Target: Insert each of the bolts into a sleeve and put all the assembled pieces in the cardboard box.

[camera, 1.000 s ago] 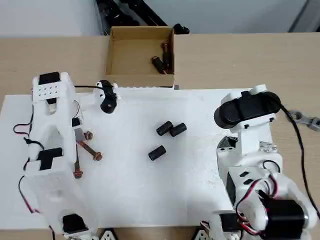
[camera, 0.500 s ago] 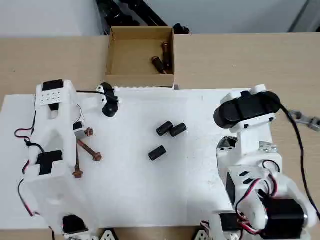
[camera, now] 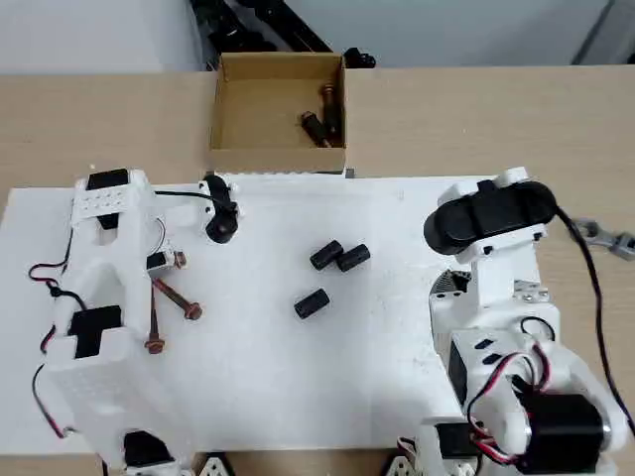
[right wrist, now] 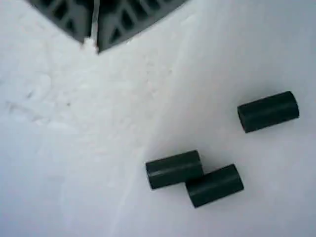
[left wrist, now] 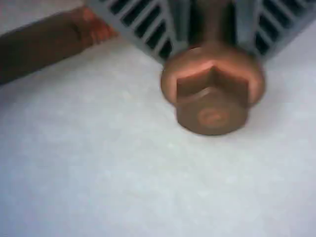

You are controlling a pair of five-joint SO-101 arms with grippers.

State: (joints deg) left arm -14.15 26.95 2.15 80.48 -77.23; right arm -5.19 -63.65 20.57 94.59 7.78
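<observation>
Since the high view looks straight down, the layout is plain. The cardboard box (camera: pixel 226 119) sits at the upper middle of the frame with assembled pieces (camera: pixel 319 121) against its right wall. Three black sleeves (camera: pixel 325 254) lie at the centre of the white sheet (camera: pixel 397 397), two touching and one just below them. At the left, the left gripper (camera: pixel 167 262) is low over the sheet with the gripped bolt (camera: pixel 178 259) at its tip, and two loose bolts (camera: pixel 179 301) lie just below it. The right arm (camera: pixel 491 218) stands at the right, well apart from the sleeves.

In the left wrist view, the left gripper (left wrist: pixel 212 27) appears to be clamped on the shank of the gripped bolt (left wrist: pixel 212 94), whose hex flange head faces the camera close above the sheet. How much shank the ribbed fingers (left wrist: pixel 133 24) cover is hidden. If it is only the end, the bolt could pivot or slip on lifting, and a tilted bolt would jam at a sleeve's mouth. One of the loose bolts (left wrist: pixel 44 47) lies near and could be knocked.

In the right wrist view, the right gripper (right wrist: pixel 94 42) has its fingers pressed together on nothing. Two sleeves (right wrist: pixel 174 169) touch side to side near their ends. Grasping either may push its neighbour, and these round pieces would roll out of reach.
</observation>
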